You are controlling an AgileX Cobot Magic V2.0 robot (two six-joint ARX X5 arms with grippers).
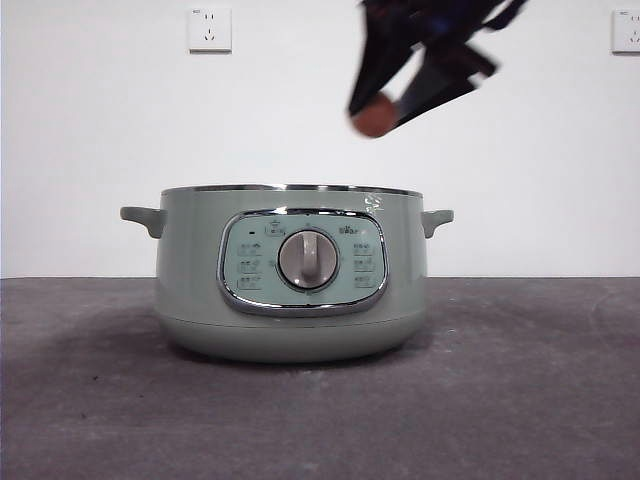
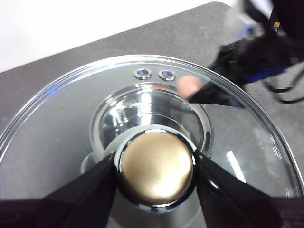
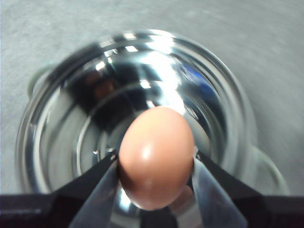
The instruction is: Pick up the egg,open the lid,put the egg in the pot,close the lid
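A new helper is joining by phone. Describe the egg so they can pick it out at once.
Find the big sage-green pot in the middle of the table; its lid is off. Above its open steel rim hangs the right gripper, shut on the egg. It is the only small, smooth, brown-orange oval among green, steel and black things.

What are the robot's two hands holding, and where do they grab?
Right gripper pinches the egg by its sides. Left gripper grips the lid by its knob.

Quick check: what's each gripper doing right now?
Left gripper: shut on the metal-topped knob of the round glass lid.
Right gripper: shut on the small brown-orange egg, above the open sage-green pot.
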